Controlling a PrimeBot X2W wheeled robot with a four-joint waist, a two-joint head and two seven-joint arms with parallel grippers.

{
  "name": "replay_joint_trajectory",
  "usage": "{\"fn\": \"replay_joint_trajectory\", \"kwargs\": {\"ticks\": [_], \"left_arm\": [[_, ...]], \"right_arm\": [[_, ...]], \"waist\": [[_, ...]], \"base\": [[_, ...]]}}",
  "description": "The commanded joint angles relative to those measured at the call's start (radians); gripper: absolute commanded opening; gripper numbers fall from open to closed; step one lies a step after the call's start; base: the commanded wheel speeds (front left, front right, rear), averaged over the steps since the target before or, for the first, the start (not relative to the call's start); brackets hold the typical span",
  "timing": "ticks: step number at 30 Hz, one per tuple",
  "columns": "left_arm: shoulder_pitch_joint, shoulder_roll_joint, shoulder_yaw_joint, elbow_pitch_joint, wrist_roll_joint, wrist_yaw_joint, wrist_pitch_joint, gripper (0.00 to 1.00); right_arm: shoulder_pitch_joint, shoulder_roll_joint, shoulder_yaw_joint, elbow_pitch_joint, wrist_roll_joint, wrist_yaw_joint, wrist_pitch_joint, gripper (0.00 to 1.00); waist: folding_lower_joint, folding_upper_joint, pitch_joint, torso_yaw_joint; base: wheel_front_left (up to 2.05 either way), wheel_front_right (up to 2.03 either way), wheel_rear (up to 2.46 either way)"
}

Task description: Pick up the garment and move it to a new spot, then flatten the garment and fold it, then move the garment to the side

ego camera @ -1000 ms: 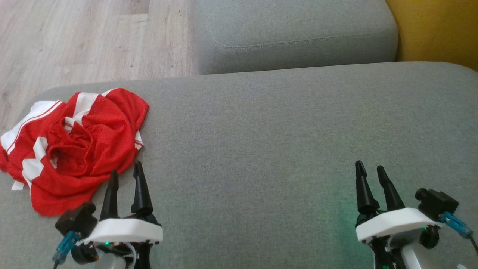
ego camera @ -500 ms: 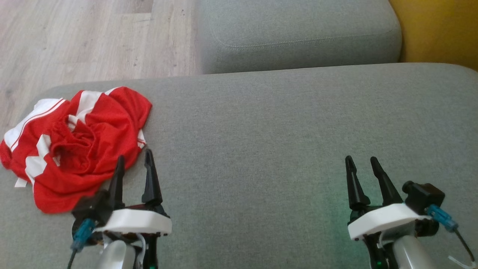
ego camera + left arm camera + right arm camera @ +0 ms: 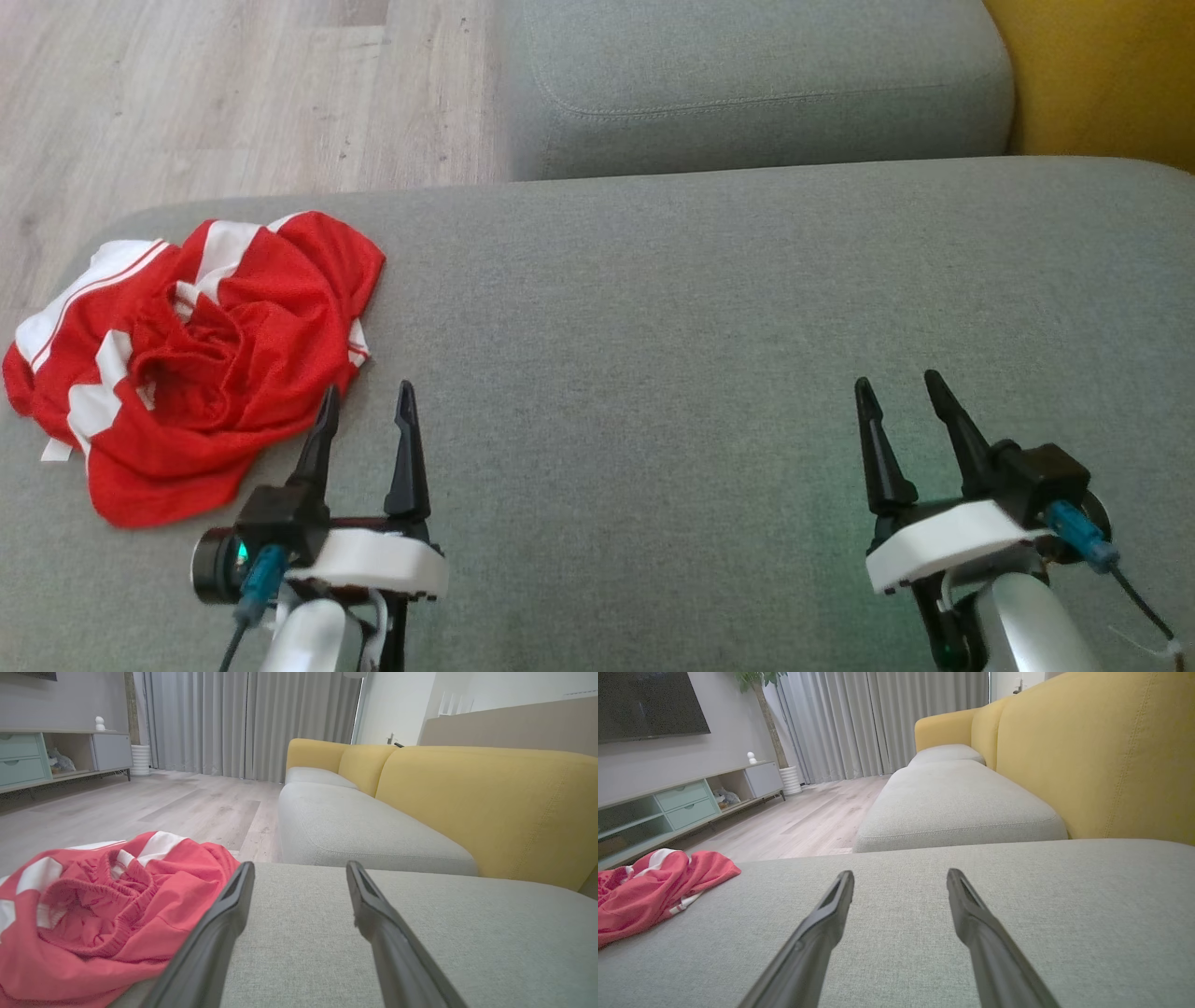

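Where crumpled red-and-white mesh garment [image 3: 215,355] lies: frame's left, mid-height
left gripper [image 3: 366,390]: spread, empty, just beside it, nearer
right gripper [image 3: 896,381]: spread, empty, lower right, well apart

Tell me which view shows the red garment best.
Head view: the whole garment lies crumpled at the cushion's left end, seen from above. The left wrist view is closer but crops it at the frame's edge; the right wrist view catches a part at its left edge.

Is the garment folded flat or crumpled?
Crumpled: the red and white garment lies bunched in a heap on the grey cushion, with no neat folds.
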Motion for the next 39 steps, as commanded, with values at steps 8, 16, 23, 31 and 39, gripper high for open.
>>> {"fn": "replay_joint_trajectory", "kwargs": {"ticks": [8,16,23,31,39], "left_arm": [[-0.079,0.009,0.0,0.004,0.12,0.036,-0.039,1.0],[-0.083,0.009,-0.01,0.038,0.135,0.035,-0.045,1.0],[-0.081,0.009,-0.004,0.038,0.137,0.042,-0.045,1.0],[-0.082,0.009,-0.008,0.047,0.146,0.068,-0.045,1.0],[-0.087,0.009,0.012,0.03,0.157,0.095,-0.045,1.0]], "right_arm": [[-0.054,-0.009,-0.002,-0.025,-0.132,-0.001,-0.043,1.0],[-0.047,-0.009,-0.035,-0.023,-0.159,-0.001,-0.049,1.0],[-0.042,-0.009,-0.045,-0.02,-0.158,-0.001,-0.049,1.0],[-0.025,-0.009,-0.046,-0.015,-0.154,-0.001,-0.049,1.0],[-0.032,-0.009,-0.04,-0.017,-0.138,-0.001,-0.049,1.0]], "waist": [[-0.0001,0.0,-0.004,0.011],[-0.0001,0.0,-0.006,0.015],[-0.0001,0.0,-0.006,0.017],[-0.0001,0.0,-0.003,0.09],[-0.0001,0.0,0.018,0.265]], "base": [[0.0,0.0,0.0],[0.0,0.0,0.0],[0.0,0.0,0.0],[0.0,0.0,0.0],[0.0,0.0,0.0]]}}
